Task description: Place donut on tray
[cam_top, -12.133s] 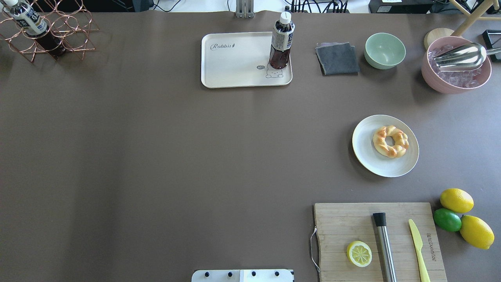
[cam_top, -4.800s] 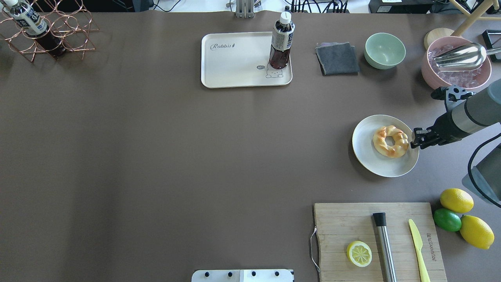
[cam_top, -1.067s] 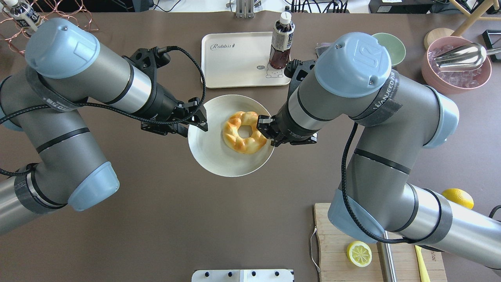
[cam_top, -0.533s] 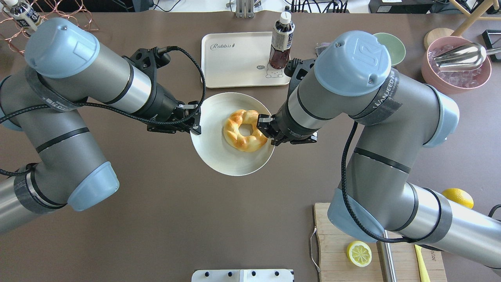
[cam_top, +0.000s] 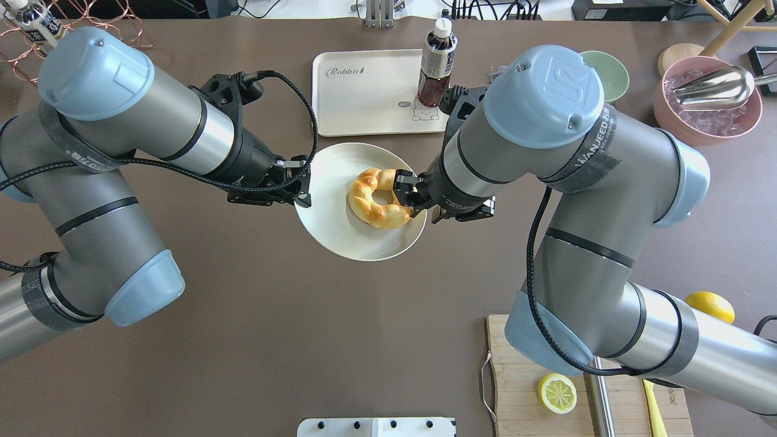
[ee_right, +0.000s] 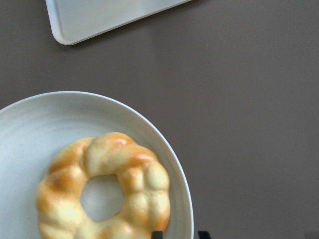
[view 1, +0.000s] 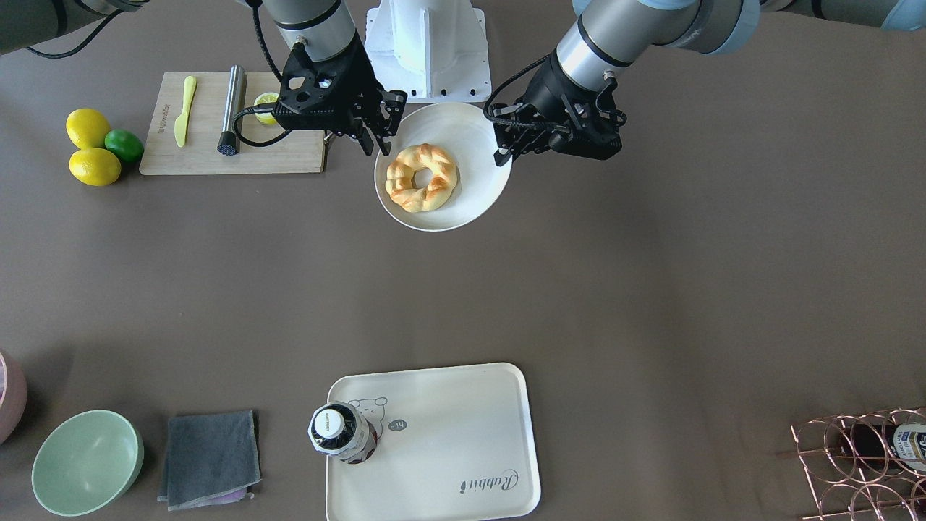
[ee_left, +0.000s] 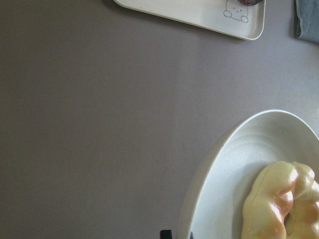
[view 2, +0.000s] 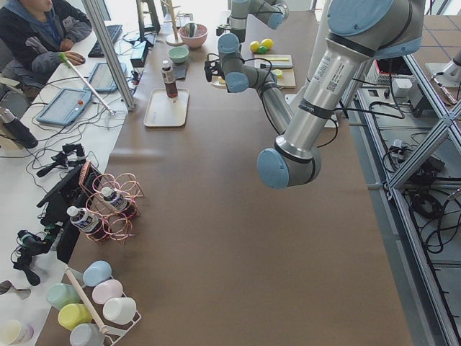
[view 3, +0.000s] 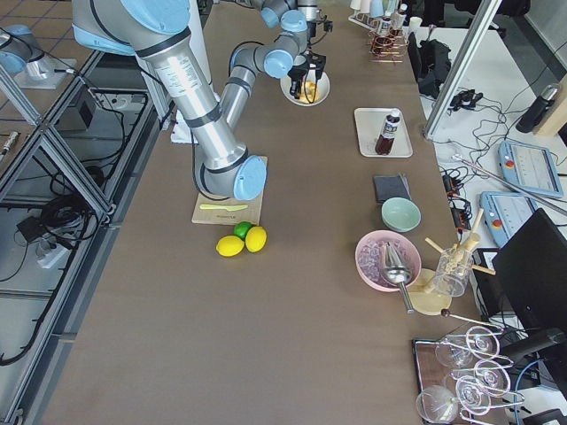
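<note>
The donut (cam_top: 377,206), a golden braided ring, lies on a round white plate (cam_top: 340,233) held above the middle of the table. My left gripper (cam_top: 303,194) is shut on the plate's left rim. My right gripper (cam_top: 419,203) is opening at its right rim, beside the donut. The front-facing view shows the donut (view 1: 422,177), the plate (view 1: 466,130), the left gripper (view 1: 503,148) and the right gripper (view 1: 380,137). The cream tray (cam_top: 364,97) lies just beyond the plate. Wrist views show the donut (ee_right: 102,189) and a tray corner (ee_left: 199,12).
A dark drink bottle (cam_top: 436,64) stands on the tray's right end by the bear drawing. A grey cloth (view 1: 210,457) and a green bowl (view 1: 87,463) lie right of the tray. A cutting board (cam_top: 546,364) with a lemon half (cam_top: 556,392) lies near right.
My right gripper has carried the plate and donut from the table's right to the centre. In the last second my left gripper shut on the left rim and the plate rose slightly.
</note>
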Available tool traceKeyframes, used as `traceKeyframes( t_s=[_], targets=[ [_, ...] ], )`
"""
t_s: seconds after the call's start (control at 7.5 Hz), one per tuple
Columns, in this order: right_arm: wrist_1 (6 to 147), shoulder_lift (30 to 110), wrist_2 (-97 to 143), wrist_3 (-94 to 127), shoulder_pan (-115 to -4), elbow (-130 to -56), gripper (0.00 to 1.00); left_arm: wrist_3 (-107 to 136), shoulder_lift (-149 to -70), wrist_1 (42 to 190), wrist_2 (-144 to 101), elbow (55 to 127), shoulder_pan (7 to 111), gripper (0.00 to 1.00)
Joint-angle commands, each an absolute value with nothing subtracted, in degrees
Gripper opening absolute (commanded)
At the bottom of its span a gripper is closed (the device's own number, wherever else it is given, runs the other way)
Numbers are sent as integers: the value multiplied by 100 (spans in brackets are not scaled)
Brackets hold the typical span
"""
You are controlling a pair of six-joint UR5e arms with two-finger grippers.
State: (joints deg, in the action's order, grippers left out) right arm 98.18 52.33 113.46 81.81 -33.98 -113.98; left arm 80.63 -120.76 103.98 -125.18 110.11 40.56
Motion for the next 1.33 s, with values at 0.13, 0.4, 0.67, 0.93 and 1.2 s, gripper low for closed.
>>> traceKeyframes(
  t_s=[0.13,0.4,0.67,0.93,1.2],
  targets=[
    [9844,5326,11347,8200,-3769,-11399,100,8033,-12102,10406,-12542,10672,4252,0],
    [9826,5745,11347,8200,-4103,-11591,100,8077,-12207,10485,-12542,10129,4603,0],
    [9826,6386,11338,8209,-4446,-12048,100,8697,-12549,11479,-12542,8946,4877,0],
    [9783,6862,11416,8131,-4823,-12085,100,9026,-13145,12382,-12498,7556,5027,0],
    [9791,7205,11434,7240,-5376,-11989,100,9288,-13533,12758,-11999,6702,5054,0]
  ],
)
